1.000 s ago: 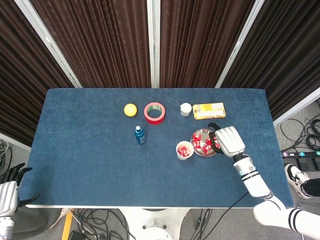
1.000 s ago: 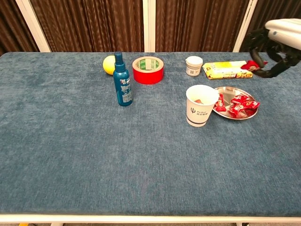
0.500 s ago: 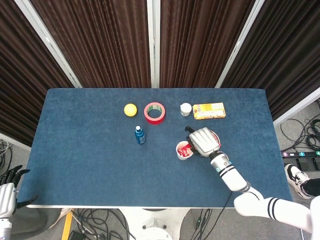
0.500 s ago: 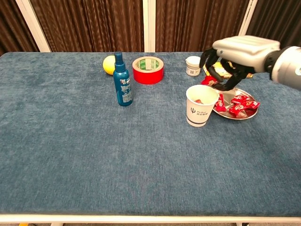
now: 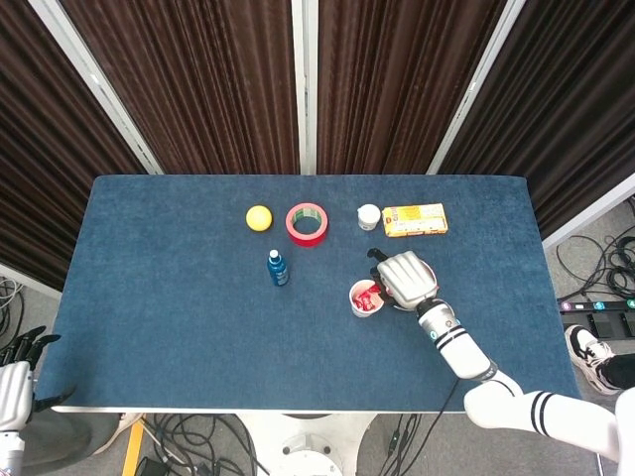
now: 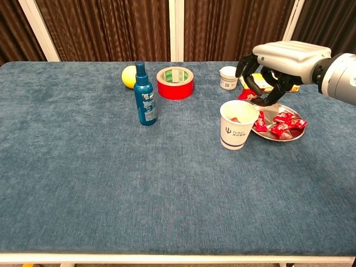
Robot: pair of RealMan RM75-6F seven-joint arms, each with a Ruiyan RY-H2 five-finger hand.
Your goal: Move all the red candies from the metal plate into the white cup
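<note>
**Q:** Since half a second ago, what has shifted?

**A:** Your right hand (image 6: 281,65) has barely moved; it stays above the gap between the white cup (image 6: 237,124) and the metal plate (image 6: 268,112), after its swing in from the table's 3 o'clock edge. Cup, plate and loose candies lie as before.

**Q:** Fingers?

**A:** Curled narrow, pinching a red candy (image 6: 246,94) at their tips, just off the cup's 1 o'clock rim.

**Q:** Task items?

**A:** You have red candies (image 6: 285,123) left on the plate, at the cup's 3 o'clock, touching it. Red shows inside the cup (image 5: 366,298) in the head view.

**Q:** Left hand?

**A:** Your left hand (image 5: 14,377) hangs off the table's 8 o'clock corner, fingers apart, holding nothing.

**Q:** Else?

**A:** Blue bottle (image 6: 143,95), red tape roll (image 6: 174,82), yellow ball (image 6: 128,76), small white jar (image 6: 228,77), yellow packet (image 5: 415,219).
</note>
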